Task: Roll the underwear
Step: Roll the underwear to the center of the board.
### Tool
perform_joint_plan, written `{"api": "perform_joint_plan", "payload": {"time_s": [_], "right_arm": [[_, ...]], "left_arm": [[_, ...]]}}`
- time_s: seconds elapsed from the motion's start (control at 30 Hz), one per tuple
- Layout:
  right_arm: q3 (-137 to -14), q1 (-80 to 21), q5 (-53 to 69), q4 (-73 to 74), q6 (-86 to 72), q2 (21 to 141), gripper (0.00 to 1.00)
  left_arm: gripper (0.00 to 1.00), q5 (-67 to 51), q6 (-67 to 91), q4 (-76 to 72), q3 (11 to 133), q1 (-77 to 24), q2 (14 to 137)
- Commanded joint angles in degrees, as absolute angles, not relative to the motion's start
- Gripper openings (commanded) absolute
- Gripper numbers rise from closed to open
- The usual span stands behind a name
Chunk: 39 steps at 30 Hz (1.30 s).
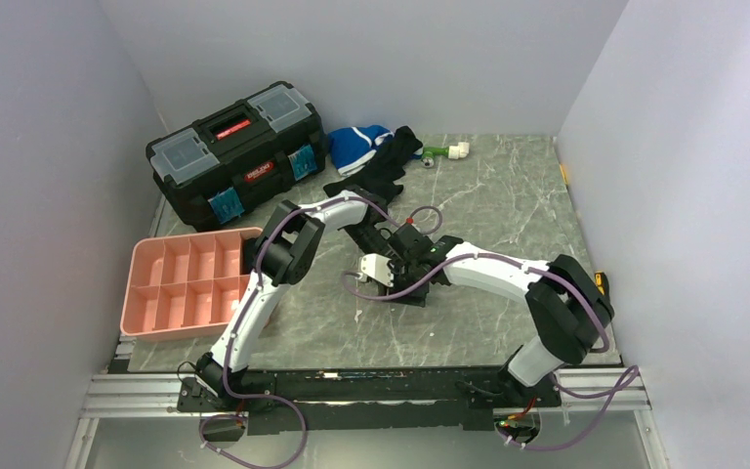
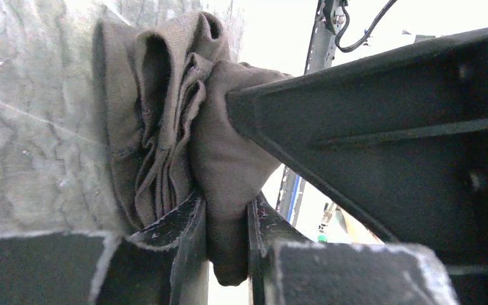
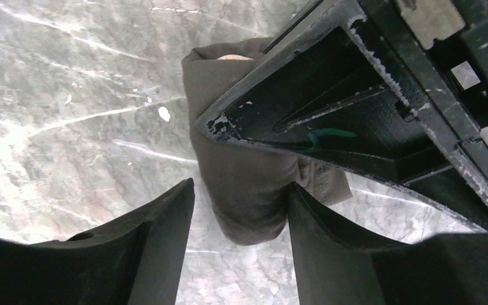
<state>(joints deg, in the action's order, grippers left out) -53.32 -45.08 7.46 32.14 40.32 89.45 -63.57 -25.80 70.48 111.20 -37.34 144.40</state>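
The underwear (image 2: pixel 165 114) is a bunched roll of grey-brown fabric lying on the marble table. My left gripper (image 2: pixel 227 236) is shut on a fold of it, with the cloth pinched between both fingers. In the right wrist view the roll (image 3: pixel 241 184) sticks out between the fingers of my right gripper (image 3: pixel 241 213), which is open. Its right finger (image 3: pixel 321 235) touches the fabric and its left finger (image 3: pixel 159 235) stands apart from it. Both grippers (image 1: pixel 397 256) meet at the table's middle in the top view and hide most of the roll.
A pink compartment tray (image 1: pixel 144 283) lies at the left edge. A black toolbox (image 1: pixel 239 151) stands at the back left. Beside it lie a blue-and-white garment (image 1: pixel 356 147), a black garment (image 1: pixel 383 171) and a small green-and-white object (image 1: pixel 446 151).
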Motion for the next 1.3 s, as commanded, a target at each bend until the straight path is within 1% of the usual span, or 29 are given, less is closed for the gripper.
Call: {"api": "perform_joint_plan", "payload": {"time_s": [0.0, 0.1, 0.17, 0.2, 0.27, 0.4, 0.5, 0.57, 0.6, 0.7, 0.73, 0.83, 1.07, 1.27], "right_arm": [[-53.3, -45.6, 7.6, 30.1, 40.3, 91.9, 0.54], [-52.9, -45.6, 8.6, 30.2, 40.1, 93.4, 0.47], [-52.5, -45.5, 9.0, 30.5, 40.1, 94.4, 0.38], [-52.4, -45.6, 9.3, 30.8, 40.2, 94.9, 0.35], [-52.2, -45.6, 9.7, 31.5, 40.5, 95.9, 0.25], [-52.4, -45.3, 10.2, 33.0, 41.1, 98.3, 0.10], [-53.0, -45.1, 10.9, 34.2, 41.4, 99.7, 0.00], [-53.1, -45.0, 11.2, 34.6, 41.5, 100.3, 0.00], [-53.2, -44.9, 11.4, 34.8, 41.5, 100.5, 0.00], [-53.4, -44.4, 11.9, 35.6, 41.6, 100.8, 0.00], [-53.4, -44.4, 12.0, 35.8, 41.7, 100.9, 0.00], [-53.3, -44.3, 12.1, 36.2, 41.6, 101.0, 0.00], [-54.2, -43.9, 14.3, 37.8, 41.5, 100.9, 0.00], [-58.2, -41.4, 21.3, 42.5, 42.8, 102.6, 0.00]], "left_arm": [[0.00, -54.8, -29.1, 67.3, 110.6, -38.3, 148.5], [0.00, -54.9, -29.0, 67.7, 110.5, -38.3, 148.3], [0.00, -55.2, -29.0, 67.6, 110.2, -38.2, 148.0], [0.02, -55.2, -28.9, 67.5, 110.0, -38.2, 147.8], [0.09, -55.1, -28.4, 66.9, 109.3, -37.9, 146.8], [0.24, -54.6, -27.1, 64.2, 107.4, -36.8, 144.4], [0.31, -54.6, -27.0, 63.2, 106.3, -35.8, 142.9], [0.33, -54.3, -27.0, 63.2, 106.1, -35.1, 142.1], [0.36, -54.3, -27.0, 63.3, 105.9, -34.8, 141.7], [0.52, -54.6, -27.0, 63.0, 104.8, -33.4, 140.4], [0.55, -54.8, -26.9, 62.7, 104.3, -32.9, 139.8], [0.56, -55.2, -26.7, 62.0, 103.0, -31.6, 138.2], [0.57, -56.0, -26.4, 60.4, 98.8, -28.3, 132.2], [0.55, -54.2, -22.2, 52.0, 88.8, -23.5, 121.4]]}}
